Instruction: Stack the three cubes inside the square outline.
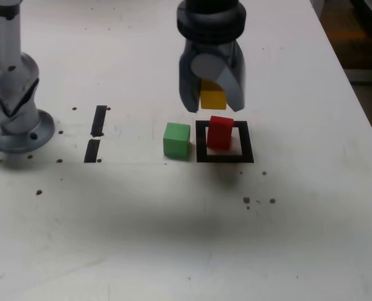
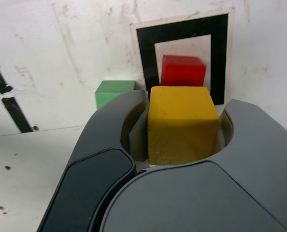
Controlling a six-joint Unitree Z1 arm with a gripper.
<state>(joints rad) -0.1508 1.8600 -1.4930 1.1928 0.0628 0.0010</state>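
Gripper: closed around the yellow cube; held above the tabletop, near the square outline
Yellow cube: gripped between the two fingers, raised near the square outline
Red cube: placed inside the square outline
Green cube: set on the tabletop, just outside the square outline, on its left in the exterior view
Black tape strips: stuck down well apart from the square outline

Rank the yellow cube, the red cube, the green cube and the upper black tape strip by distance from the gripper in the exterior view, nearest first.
1. Yellow cube: gripped between the jaws.
2. Red cube: just below the yellow one, inside the square outline.
3. Green cube: left of the outline.
4. Upper black tape strip: farthest left.
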